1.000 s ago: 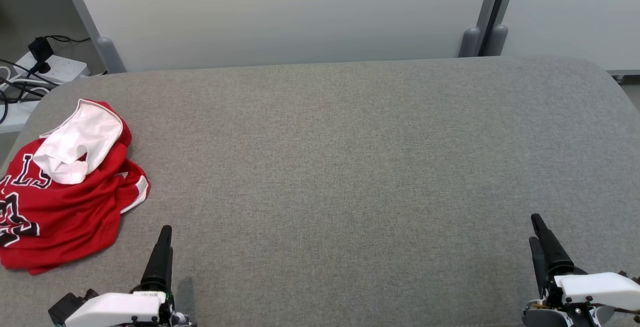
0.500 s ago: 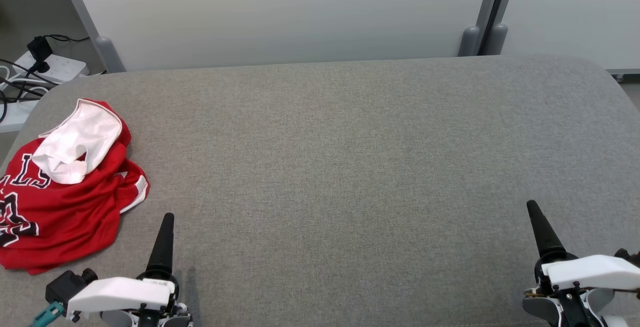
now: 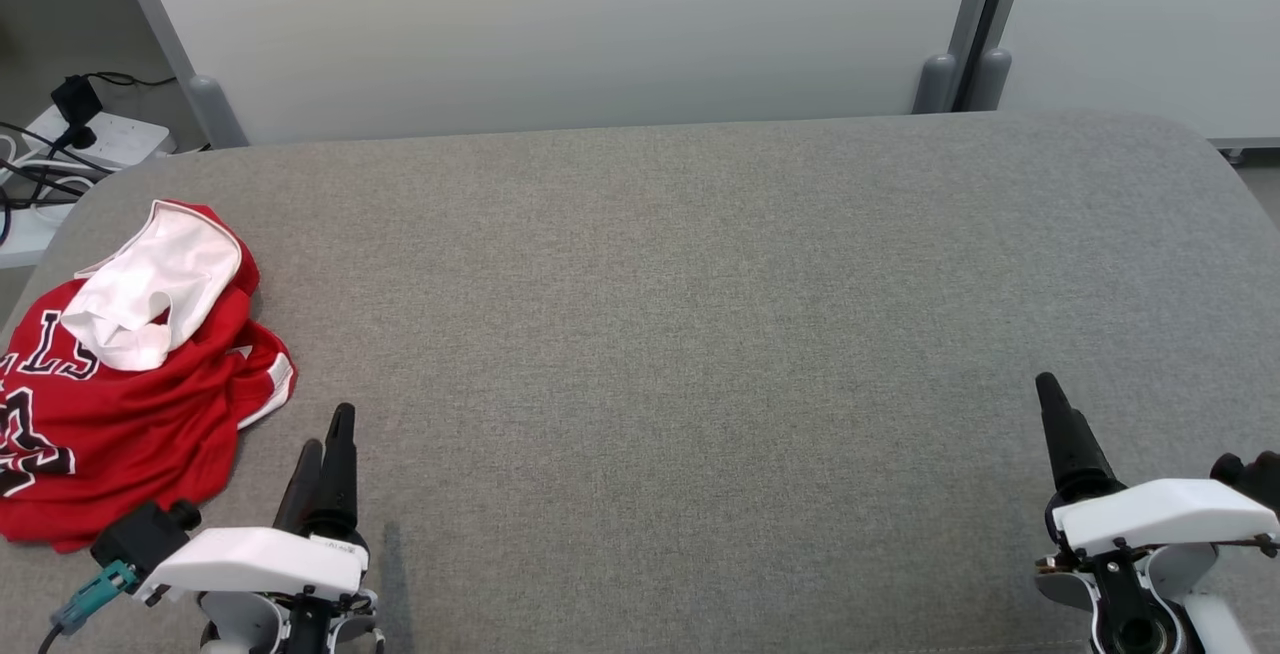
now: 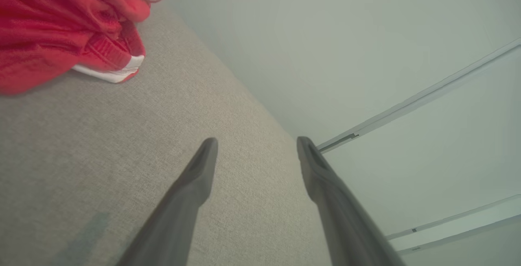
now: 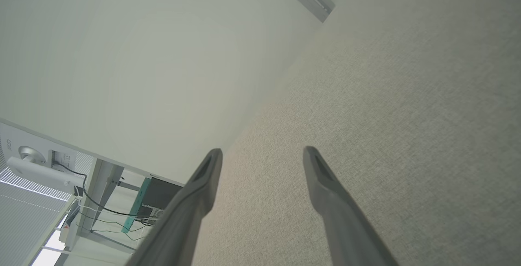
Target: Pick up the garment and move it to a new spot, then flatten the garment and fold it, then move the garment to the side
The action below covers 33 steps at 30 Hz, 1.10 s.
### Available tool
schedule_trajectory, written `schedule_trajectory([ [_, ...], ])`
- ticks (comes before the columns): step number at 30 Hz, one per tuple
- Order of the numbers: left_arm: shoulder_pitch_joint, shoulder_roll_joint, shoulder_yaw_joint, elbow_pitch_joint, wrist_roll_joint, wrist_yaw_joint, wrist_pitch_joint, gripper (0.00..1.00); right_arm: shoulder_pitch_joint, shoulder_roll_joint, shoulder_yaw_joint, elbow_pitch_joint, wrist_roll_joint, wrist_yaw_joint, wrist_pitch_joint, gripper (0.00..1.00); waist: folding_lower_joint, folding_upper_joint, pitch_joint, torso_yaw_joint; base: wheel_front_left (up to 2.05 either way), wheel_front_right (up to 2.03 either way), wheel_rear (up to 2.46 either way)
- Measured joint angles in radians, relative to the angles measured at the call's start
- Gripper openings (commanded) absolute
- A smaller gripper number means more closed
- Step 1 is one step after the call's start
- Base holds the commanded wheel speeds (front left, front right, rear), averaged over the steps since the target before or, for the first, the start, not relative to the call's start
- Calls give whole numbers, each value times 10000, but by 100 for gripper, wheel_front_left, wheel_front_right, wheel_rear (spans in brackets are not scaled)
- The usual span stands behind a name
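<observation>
Garment (image 3: 150, 414) lies bunched at the left of the grey cushion (image 3: 700, 284); I see my left gripper (image 3: 328, 429) near it, right gripper (image 3: 1048, 389) well apart, both spread wide, empty.

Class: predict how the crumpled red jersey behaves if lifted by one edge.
The red jersey lies in soft folds, so it probably droops and unfurls when lifted. Its thin, mesh-like cloth suggests lightness. On the woven grey surface it may drag, not slide.
</observation>
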Motion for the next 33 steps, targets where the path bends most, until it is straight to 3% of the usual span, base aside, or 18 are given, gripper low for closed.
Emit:
schedule_trajectory([
  [33, -877, -6, 316, 619, 4573, 90, -918, 100, -1323, -270, 696, 968, -3896, 4, -920, 100, 0, 0, -44, 3, 0, 0, 0],
])
